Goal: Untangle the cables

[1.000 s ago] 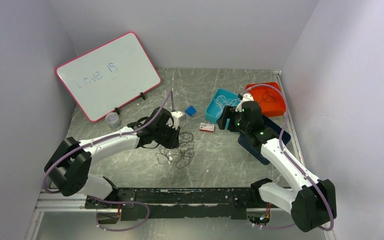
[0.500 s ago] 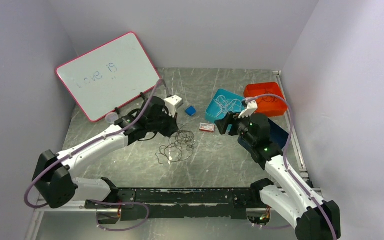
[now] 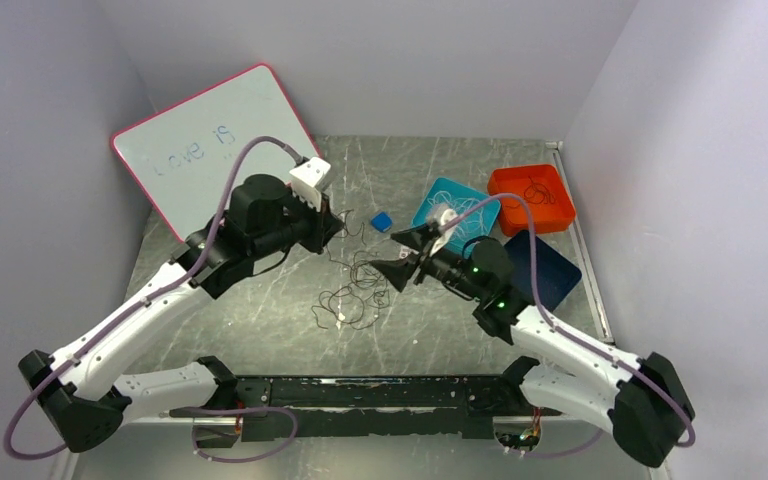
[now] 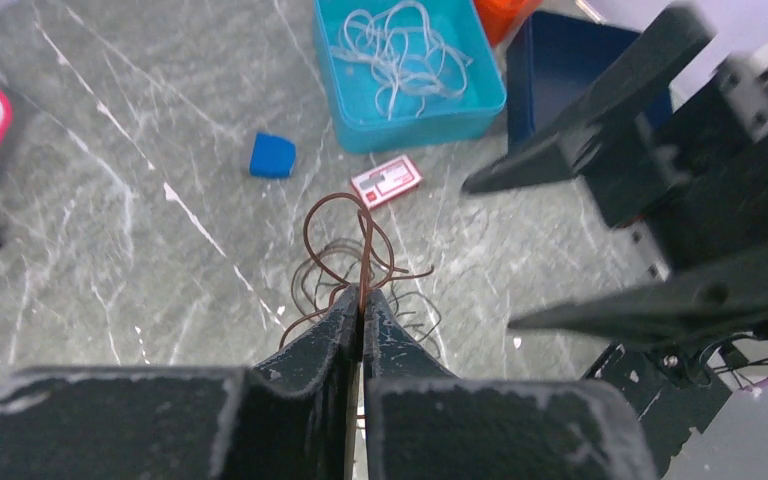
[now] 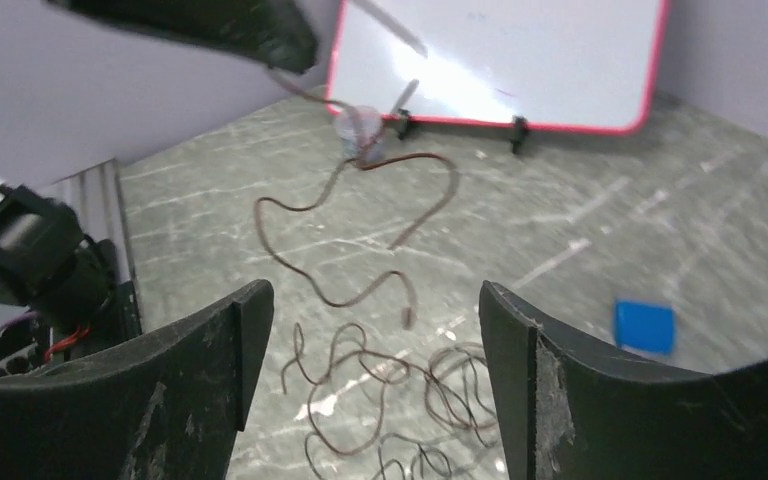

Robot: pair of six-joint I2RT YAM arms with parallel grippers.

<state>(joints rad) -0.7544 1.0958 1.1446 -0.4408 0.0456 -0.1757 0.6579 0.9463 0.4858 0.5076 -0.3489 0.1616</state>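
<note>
Grips 1 brown cable (image 4: 365, 230) in clamped left gripper (image 4: 362, 300), above the tangle (image 3: 355, 295); faces its hanging strand with right gripper (image 5: 372, 295) (jaws spread wide, empty), just ahead.

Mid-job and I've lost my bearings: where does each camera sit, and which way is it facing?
Top external: above and behind the bases, looking down; both arms show, left gripper and right gripper near the cables.
Left wrist: looks along its own shut fingers, pinching a brown cable, toward the teal tray and the right gripper.
Right wrist: looks between its own open fingers toward the whiteboard.
Shared: both wrist views show that brown cable and the blue block.
</note>
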